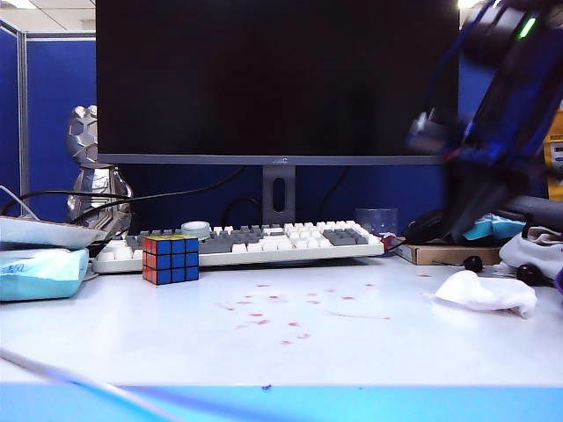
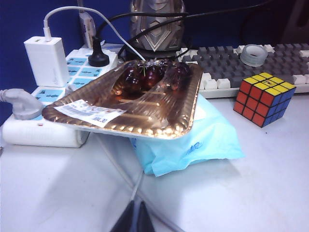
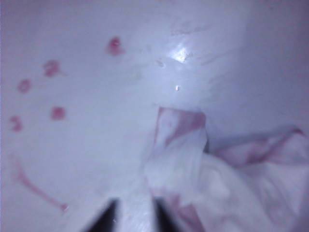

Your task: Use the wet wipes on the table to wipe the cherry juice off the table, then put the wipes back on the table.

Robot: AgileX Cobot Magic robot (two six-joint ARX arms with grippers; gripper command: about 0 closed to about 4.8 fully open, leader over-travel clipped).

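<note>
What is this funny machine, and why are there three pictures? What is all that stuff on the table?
It is a robot with two arms, and each arm ends in a two-finger gripper. One picture comes from a camera facing the table. The other two come from little cameras on the wrists.

On the table lie pink spots of cherry juice, a crumpled white wet wipe, a colourful puzzle cube and a keyboard. The left wrist camera also sees a gold tray of cherries resting on a blue packet.

The right gripper hovers just above the wipe with its fingers a little apart. The left gripper is shut. Neither holds anything.
</note>
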